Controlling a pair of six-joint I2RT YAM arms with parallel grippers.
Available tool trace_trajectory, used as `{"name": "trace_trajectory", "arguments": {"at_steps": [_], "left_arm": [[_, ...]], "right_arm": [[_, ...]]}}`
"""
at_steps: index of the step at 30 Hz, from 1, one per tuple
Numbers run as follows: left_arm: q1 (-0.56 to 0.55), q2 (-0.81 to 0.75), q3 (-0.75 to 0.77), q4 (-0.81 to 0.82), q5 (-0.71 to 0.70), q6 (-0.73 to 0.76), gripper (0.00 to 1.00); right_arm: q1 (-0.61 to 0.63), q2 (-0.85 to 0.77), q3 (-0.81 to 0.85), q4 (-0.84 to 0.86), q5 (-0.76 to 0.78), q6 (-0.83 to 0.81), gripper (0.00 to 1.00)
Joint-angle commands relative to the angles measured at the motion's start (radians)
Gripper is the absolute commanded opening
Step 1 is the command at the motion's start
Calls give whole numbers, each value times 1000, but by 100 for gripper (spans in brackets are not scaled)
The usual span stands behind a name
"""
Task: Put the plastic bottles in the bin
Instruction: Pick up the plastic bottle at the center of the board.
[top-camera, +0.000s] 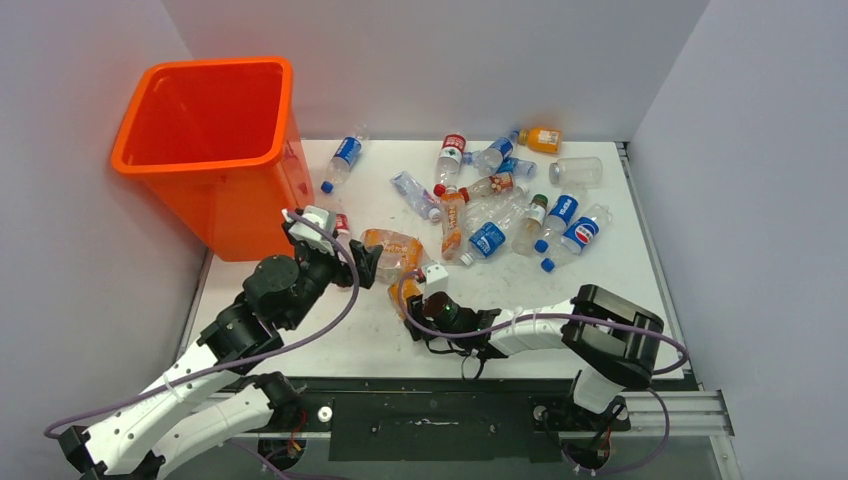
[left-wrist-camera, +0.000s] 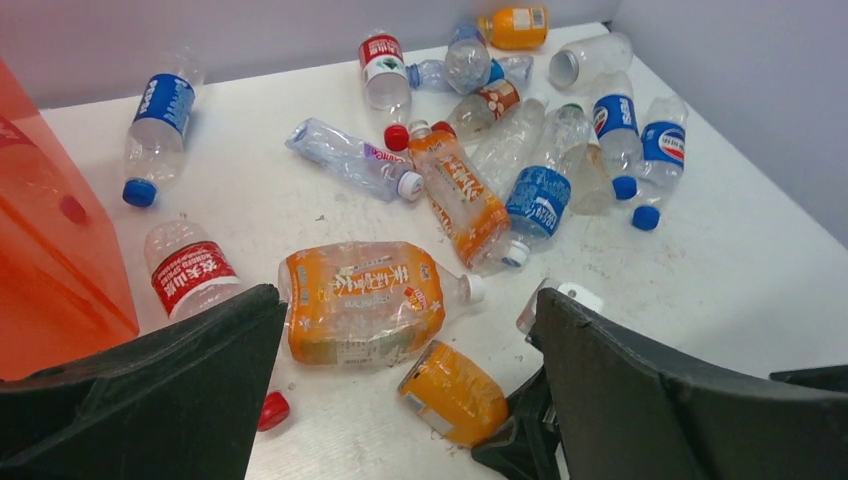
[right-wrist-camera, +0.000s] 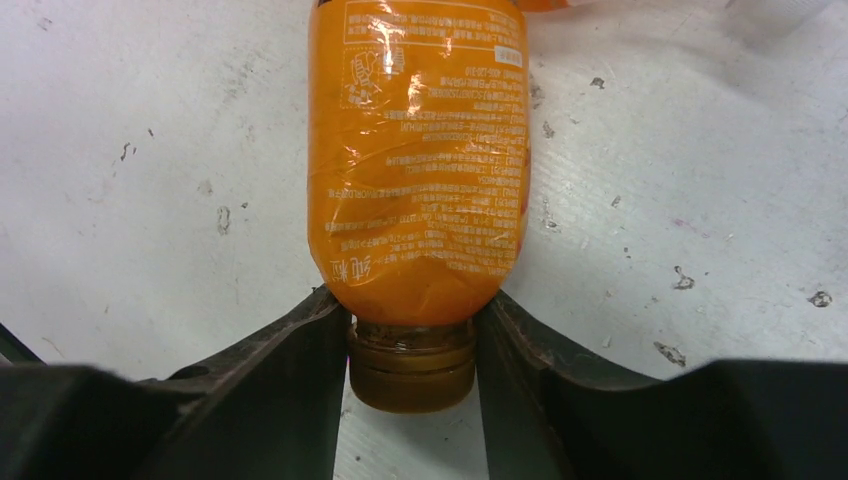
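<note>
At far left, the bin (top-camera: 235, 205) stands upright in the table's back corner. No bottle shows in the part of its inside that the overhead view reaches, so you should count the job as barely begun.

Just in front of the bin's near corner, your left gripper (top-camera: 360, 262) hangs with its fingers spread wide and nothing between them. Below it lies a crushed orange-label bottle (left-wrist-camera: 360, 300). A red-label bottle (left-wrist-camera: 190, 272) rests close against the bin wall, and its red cap (left-wrist-camera: 272, 410) is still on.

Toward the centre, your right gripper (right-wrist-camera: 412, 340) is low over the table and closed on the neck of an orange bottle (right-wrist-camera: 415, 150). One finger presses each side of the brown cap. The bottle lies flat on its side, its body pointing away from the wrist, and it does not look lifted yet. This reads as the first pick, caught at the moment of the grasp.

Farther back, a lone blue-label bottle (top-camera: 345, 160) lies near the bin. To the right, the main heap of plastic bottles (top-camera: 500, 205) is strewn across the far half of the table, some overlapping, some touching, all on their sides.

What is left for you is nearly everything: carry the held bottle across to the bin, drop it in, then clear the two bottles by the left arm and work through the heap.
</note>
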Motion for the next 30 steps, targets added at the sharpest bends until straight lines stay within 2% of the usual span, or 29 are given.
{"name": "trace_trajectory", "arguments": {"at_steps": [1, 2, 3, 4, 11, 16, 18, 24, 30], "left_arm": [[-2, -37, -114, 159, 81, 132, 96], [-1, -50, -138, 183, 111, 142, 96], [0, -64, -157, 200, 139, 150, 96], [0, -79, -174, 214, 164, 160, 96], [7, -171, -268, 304, 373, 239, 96], [21, -126, -272, 305, 460, 247, 96], [21, -114, -280, 298, 529, 262, 96], [18, -108, -330, 329, 851, 270, 96], [-5, -103, -322, 254, 947, 341, 96]], "right_arm": [[-7, -90, -10, -39, 5, -6, 29], [-8, -125, -17, -72, -8, -15, 24], [-8, -161, -19, -114, -19, -24, 13], [-8, -195, -17, -167, -25, -31, 6], [-9, -436, 68, -571, -164, -115, 5], [-12, -478, 220, -830, -252, -158, 5], [-13, -487, 277, -896, -282, -170, 5], [-30, -526, 364, -1009, -389, -238, 5], [-33, -515, 447, -1100, -443, -286, 5]]}}
